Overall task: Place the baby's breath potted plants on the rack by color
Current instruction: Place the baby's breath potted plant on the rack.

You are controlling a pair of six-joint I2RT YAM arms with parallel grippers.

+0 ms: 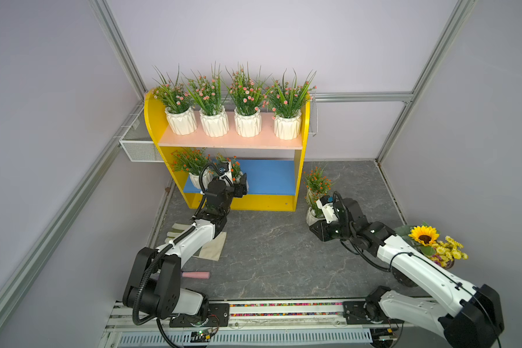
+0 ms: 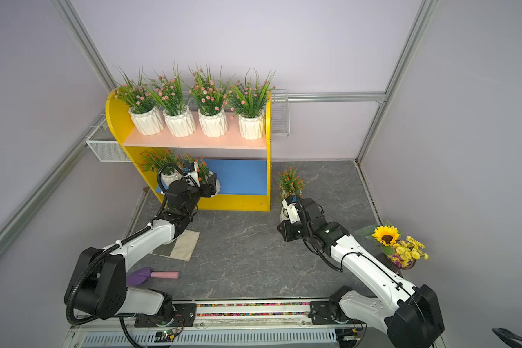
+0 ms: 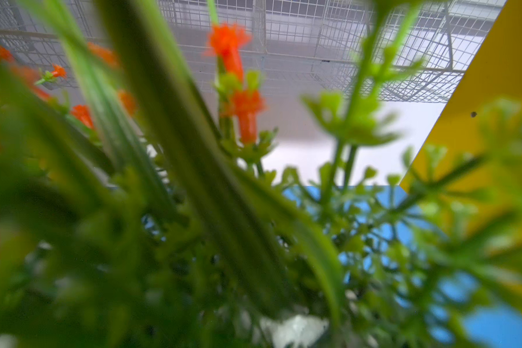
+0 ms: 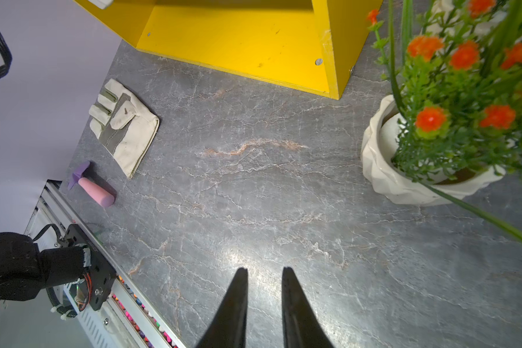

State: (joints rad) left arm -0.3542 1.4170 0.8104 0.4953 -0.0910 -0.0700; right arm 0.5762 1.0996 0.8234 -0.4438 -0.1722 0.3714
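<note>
The rack stands at the rear edge of the grey worktop, toward its left side. In both top views four pink-blossomed plants line the pink upper board. On the blue lower board a first orange plant sits at the left end. A second orange plant stands just beside it, with the left gripper at its pot.

The top views show only that gripper's black back. The left wrist view is filled with blurred sprigs and orange blossoms and shows no fingers, so I cannot tell whether it grips or has let go.

Two more orange plants stand on the worktop just off the rack's right panel, a rear plant and a near plant. Only the right wrist view shows the right gripper's fingers. It is well above bare worktop, jaws slightly apart, nothing between them, clear of the near plant's pot.

That view also shows the glove whole near the left edge, while the top views half hide it under the left arm. The trowel lies near the front-left corner. In a top view the arm covers its purple blade. The sunflower bouquet at the right edge appears in the top views only.
</note>
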